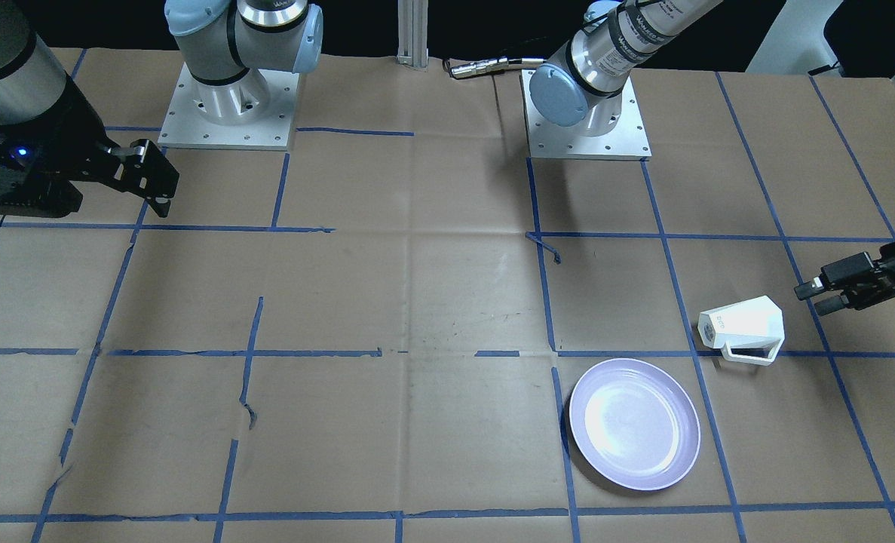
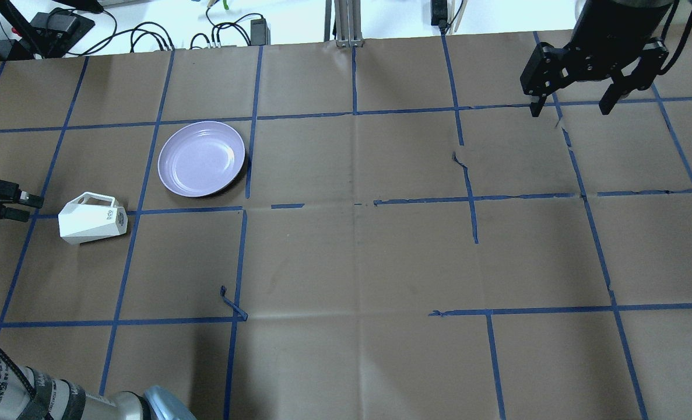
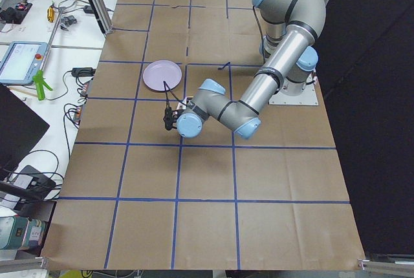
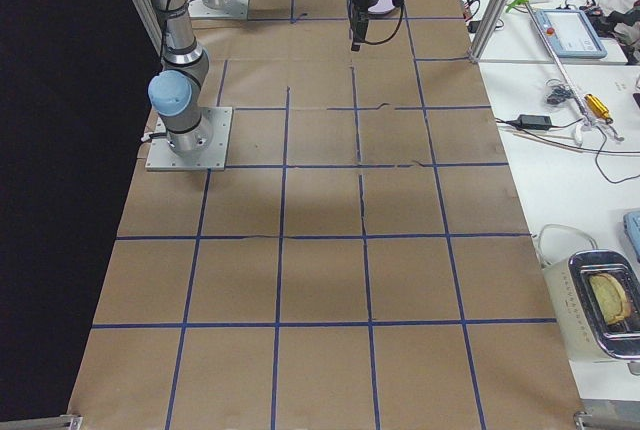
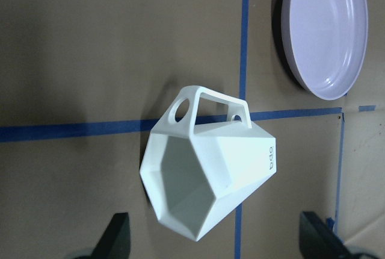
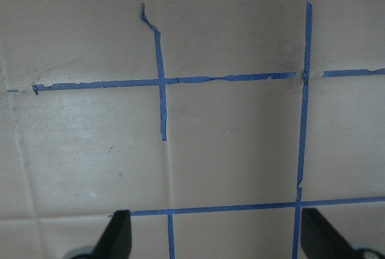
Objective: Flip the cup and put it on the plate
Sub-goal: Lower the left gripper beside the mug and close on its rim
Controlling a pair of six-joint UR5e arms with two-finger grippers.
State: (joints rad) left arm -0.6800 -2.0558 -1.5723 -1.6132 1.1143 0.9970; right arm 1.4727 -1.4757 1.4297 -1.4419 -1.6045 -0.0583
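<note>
The white faceted cup [image 2: 92, 217] lies on its side on the brown paper, its handle on the plate's side. In the left wrist view the cup [image 5: 204, 180] shows its hexagonal open mouth to the camera. The lavender plate [image 2: 202, 158] lies flat and bare, a short way beyond and to the right of the cup; it also shows in the front view [image 1: 634, 422]. My left gripper [image 2: 28, 208] is open and low, just left of the cup's mouth, not touching it. My right gripper [image 2: 570, 108] is open and empty, raised at the far right.
Blue tape lines grid the brown paper table [image 2: 357, 256]. A loose curl of tape [image 2: 232, 304] sticks up near the front left. The arm bases [image 1: 228, 105] stand at the robot's edge. Cables [image 2: 147, 35] lie beyond the far edge.
</note>
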